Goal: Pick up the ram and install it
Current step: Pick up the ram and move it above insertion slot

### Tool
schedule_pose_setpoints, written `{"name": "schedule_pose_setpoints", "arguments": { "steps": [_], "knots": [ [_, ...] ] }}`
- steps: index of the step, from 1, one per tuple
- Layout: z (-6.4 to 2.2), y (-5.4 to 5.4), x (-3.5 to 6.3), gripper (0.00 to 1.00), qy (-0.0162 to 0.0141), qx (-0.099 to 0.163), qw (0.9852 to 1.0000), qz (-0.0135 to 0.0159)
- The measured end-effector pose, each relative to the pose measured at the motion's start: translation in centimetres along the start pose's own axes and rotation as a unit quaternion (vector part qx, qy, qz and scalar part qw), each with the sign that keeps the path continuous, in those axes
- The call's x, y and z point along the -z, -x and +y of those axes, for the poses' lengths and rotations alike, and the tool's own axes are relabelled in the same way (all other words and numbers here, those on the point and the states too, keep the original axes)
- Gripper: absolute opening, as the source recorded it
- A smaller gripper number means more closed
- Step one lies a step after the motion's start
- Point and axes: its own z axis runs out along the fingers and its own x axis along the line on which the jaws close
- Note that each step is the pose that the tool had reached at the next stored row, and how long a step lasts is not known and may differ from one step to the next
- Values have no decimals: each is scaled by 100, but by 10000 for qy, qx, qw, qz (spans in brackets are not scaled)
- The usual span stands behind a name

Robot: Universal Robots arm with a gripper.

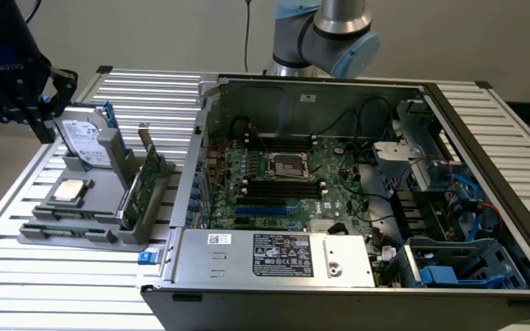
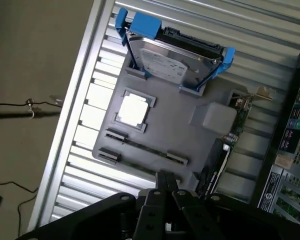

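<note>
Green ram stick [image 1: 63, 229] lies flat in its slot along the edge of the grey fixture [image 1: 90, 241] opposite the hard drive [image 1: 85, 141], by the slatted table's [image 1: 63, 289] edge at the exterior view's left. We see the gripper [image 1: 42, 124] above the ram end, well apart from the hard drive.

Wrist view: fingers pressed together, nothing between them. The gripper [image 2: 166, 181] hangs near the fixture's ram edge. We judge the ram's [image 2: 145, 148] long axis to run along that edge, crosswise to the fingers.
</note>
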Motion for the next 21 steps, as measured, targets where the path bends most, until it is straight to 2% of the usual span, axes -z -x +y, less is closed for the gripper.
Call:
{"name": "schedule_pose_setpoints", "arguments": {
  "steps": [5, 8, 11, 16, 21],
  "knots": [
    [0, 0, -5, 11, -19, 454, 9990, 18],
    [0, 0, -9, 11, -30, 729, 9973, 28],
    [0, 0, -14, 11, -42, 997, 9950, 39],
    [-1, 1, -25, 11, -61, 1450, 9894, 57],
    [-1, 2, -37, 11, -80, 1898, 9818, 75]
  ]
}}
